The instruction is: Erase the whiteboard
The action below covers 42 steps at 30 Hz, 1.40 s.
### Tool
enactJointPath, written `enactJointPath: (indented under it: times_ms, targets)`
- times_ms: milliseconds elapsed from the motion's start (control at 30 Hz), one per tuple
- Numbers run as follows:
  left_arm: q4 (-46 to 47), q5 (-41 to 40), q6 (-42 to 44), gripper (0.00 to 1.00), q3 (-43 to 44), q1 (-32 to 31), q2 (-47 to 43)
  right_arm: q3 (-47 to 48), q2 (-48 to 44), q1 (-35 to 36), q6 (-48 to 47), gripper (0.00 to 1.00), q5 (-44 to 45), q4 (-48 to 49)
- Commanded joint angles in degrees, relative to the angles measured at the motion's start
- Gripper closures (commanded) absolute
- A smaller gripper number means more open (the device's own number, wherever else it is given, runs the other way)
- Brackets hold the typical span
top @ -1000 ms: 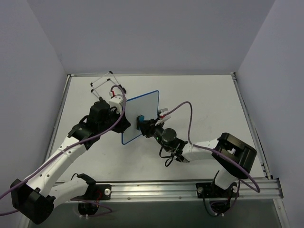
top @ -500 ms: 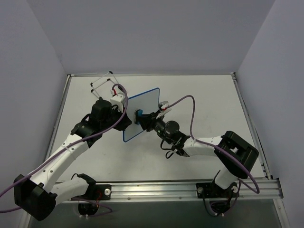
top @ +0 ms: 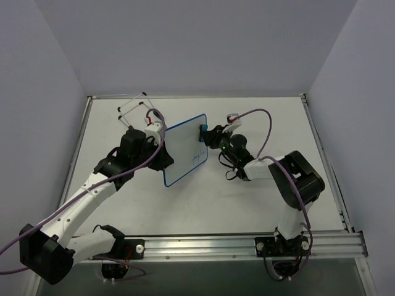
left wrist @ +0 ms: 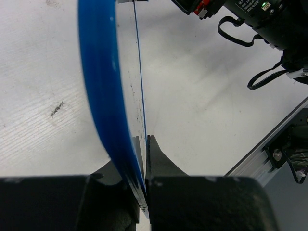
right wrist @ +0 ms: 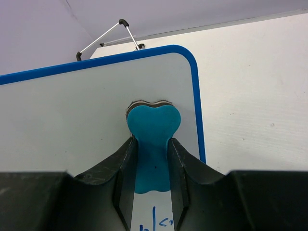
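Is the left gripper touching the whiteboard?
Touching. In the left wrist view, the left gripper is shut on the whiteboard, clamping its blue edge with no gap.

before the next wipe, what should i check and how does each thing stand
1. Left end effector shut on whiteboard edge: ok
2. Right end effector shut on eraser: ok
3. Eraser against the board face, near its corner: ok
4. Board clean: not ok, blue writing shows below the eraser
5. Wire stand out of the wiping path: ok
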Motion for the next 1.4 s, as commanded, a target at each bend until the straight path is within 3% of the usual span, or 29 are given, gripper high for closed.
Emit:
enactJointPath:
  times_ms: [0,233,500,867,1367]
  targets:
    - [-6.51,21.22,2.70,0.98,-0.87,-3.96,0.08,1.60,0.67,1.94,0.29,0.99,-3.76,0.01]
    - [-6.16,22.10,2.79,0.98,-0.87,-3.43,0.26,-0.69,-9.25,14.15,-2.34,0.99,2.98,0.81]
    - [-5.98,22.72,2.70,0.98,-0.96,-2.90,0.52,-0.08,-12.78,26.99,-5.68,0.99,7.66,3.01]
    - [-5.98,22.28,2.53,0.98,-1.05,-2.64,-0.01,-4.20,-6.28,27.79,-4.90,0.99,13.90,5.46]
    - [-5.98,21.84,2.44,0.98,-1.13,-1.05,-0.53,-12.90,-6.71,31.66,-3.49,1.00,21.28,6.09]
